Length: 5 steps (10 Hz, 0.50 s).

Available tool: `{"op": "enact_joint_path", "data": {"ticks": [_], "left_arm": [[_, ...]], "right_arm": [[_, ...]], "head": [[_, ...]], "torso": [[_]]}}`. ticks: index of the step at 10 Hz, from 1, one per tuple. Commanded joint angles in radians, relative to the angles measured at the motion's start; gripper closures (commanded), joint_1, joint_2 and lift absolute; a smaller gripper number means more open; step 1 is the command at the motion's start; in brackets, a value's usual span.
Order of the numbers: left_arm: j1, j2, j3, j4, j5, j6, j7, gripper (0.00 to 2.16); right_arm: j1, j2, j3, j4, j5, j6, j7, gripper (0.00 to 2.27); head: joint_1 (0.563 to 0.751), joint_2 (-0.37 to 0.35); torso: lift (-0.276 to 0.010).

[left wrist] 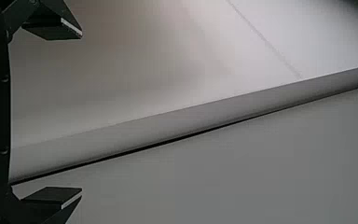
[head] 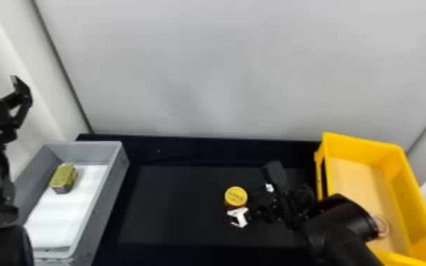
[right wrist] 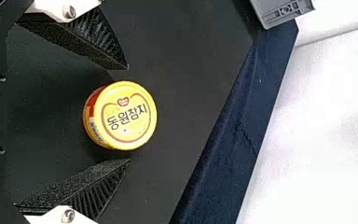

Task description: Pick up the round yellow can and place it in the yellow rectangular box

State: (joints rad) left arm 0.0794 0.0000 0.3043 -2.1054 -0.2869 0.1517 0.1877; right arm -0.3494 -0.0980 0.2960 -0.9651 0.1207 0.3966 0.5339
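Sitting between the spread black fingers of the right gripper (right wrist: 129, 114) in the right wrist view, the round yellow can (right wrist: 123, 119) stands lid up on the dark table (right wrist: 186, 70). Those fingers are parted wider than the can, with a gap showing on either side, and they grasp nothing. Judging by its look, it is a sealed food tin: stiff, fairly dense for its size, hardly fragile, though its smooth round side could slip or roll if pinched off-centre. The best hold is around the side wall, with the pads opposite each other across the widest part and low enough to clear the rim. Over in the left wrist view, the left gripper (left wrist: 81, 113) is wide apart too, with nothing in its grasp, in front of a pale wall. Out in the head view, the can rests near the middle of the table, well apart from the yellow rectangular box (head: 405, 198) on the robot's right.
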Motion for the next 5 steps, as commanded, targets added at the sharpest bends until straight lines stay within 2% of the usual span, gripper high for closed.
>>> {"op": "enact_joint_path", "data": {"ticks": [1, 5], "left_arm": [[-0.003, -0.003, -0.004, 0.004, 0.0, 0.0, 0.0, 0.1], [-0.004, -0.003, -0.011, 0.005, 0.0, -0.001, 0.0, 0.1]], "right_arm": [[-0.02, 0.009, -0.003, 0.032, 0.005, -0.016, 0.0, 0.07], [-0.031, 0.009, -0.014, 0.048, 0.017, -0.019, -0.003, 0.11]], "head": [[0.694, 0.014], [0.694, 0.014]], "torso": [[-0.06], [-0.06]]}}
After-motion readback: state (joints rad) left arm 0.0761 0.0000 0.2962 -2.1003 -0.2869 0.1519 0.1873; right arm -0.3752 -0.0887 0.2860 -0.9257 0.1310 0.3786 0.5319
